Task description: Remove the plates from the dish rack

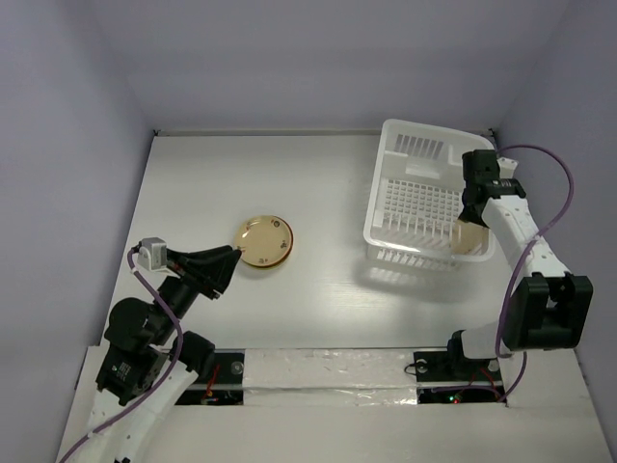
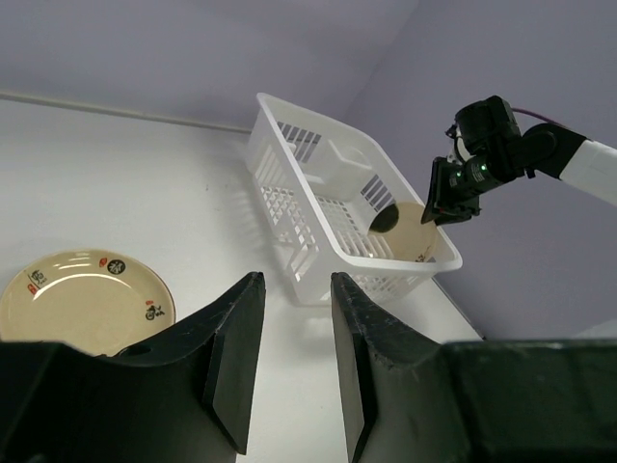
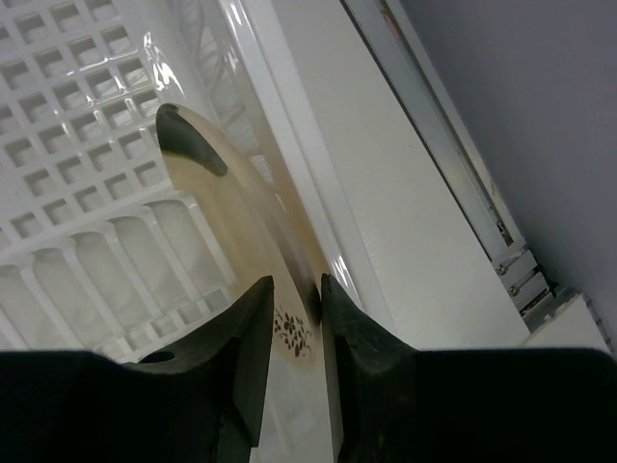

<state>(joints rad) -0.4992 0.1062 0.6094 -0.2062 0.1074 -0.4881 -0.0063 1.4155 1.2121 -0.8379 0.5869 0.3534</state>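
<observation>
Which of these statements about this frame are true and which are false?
1. A loose plate lies flat on the table, outside the rack. True.
2. The left gripper holds the loose plate. False: its jaws are open and empty.
3. The right gripper straddles the rim of a racked plate. True.
4. The racked plate lies flat. False: it stands on edge.

a white table point(image 1: 318, 318) fills the booth, evenly lit. plain lavender walls point(image 1: 289, 58) rise from the table's far and side edges; a silvery strip point(image 1: 337, 371) runs along its near edge.
</observation>
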